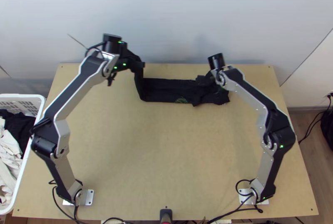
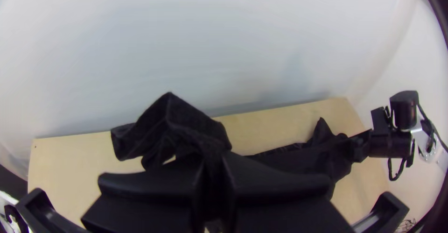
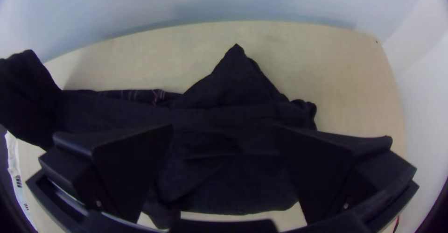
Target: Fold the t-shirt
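Lying along the far side of the wooden table (image 1: 166,153), the black t-shirt (image 1: 162,90) makes 1 narrow strip, rumpled at 1 end. The left gripper (image 2: 212,177) pinches the other end, raised; the right gripper (image 3: 224,132) is open over the rumpled end. Folding lengthwise seems underway; next, probably bring the 2 ends together.

Light wooden rectangular table (image 1: 166,161), pale smooth wall (image 1: 166,11) behind its far edge. White plastic laundry basket (image 1: 26,96) with slotted side, at table's left side; inside, crumpled black cloth (image 1: 21,130) next to crumpled off-white cloth (image 1: 9,151). Right of table: brown wood-look floor (image 1: 306,140), thin black cables (image 1: 311,127), dark rounded object (image 1: 328,129) at view's edge.
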Motion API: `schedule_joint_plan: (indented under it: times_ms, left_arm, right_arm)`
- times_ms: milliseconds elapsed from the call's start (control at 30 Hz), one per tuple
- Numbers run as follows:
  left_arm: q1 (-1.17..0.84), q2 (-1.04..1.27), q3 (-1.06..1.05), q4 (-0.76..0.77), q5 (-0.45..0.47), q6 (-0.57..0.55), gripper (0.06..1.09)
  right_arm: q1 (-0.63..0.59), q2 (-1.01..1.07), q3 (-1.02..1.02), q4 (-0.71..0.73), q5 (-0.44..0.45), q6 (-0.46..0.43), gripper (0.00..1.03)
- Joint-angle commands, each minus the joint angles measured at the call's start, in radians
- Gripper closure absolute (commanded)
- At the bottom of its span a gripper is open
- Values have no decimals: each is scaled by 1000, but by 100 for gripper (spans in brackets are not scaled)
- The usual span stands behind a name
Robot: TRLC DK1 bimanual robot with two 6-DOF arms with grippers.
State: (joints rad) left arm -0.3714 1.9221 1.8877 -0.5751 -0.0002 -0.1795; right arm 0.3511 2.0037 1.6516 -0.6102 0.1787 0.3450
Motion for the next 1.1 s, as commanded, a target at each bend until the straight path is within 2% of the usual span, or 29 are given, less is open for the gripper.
schedule_joint_plan:
  times_ms: [0, 233, 533, 800, 1067]
  left_arm:
    - [-98, 63, 79, -2, 5, 0, 105]
    - [-222, 123, 162, -5, 12, 0, 105]
    - [-354, 276, 369, -25, 12, -21, 105]
    - [-422, 351, 379, 17, 3, -21, 105]
    - [-465, 410, 379, 129, -21, -29, 105]
  right_arm:
    - [-80, -112, 68, -77, -50, 23, 3]
    - [-143, -220, 47, -129, -59, 66, 3]
    - [-205, -324, -24, -158, -59, 75, 3]
    - [-256, -379, -88, -158, -68, 77, 3]
    - [-265, -421, -144, -158, -73, 81, 3]
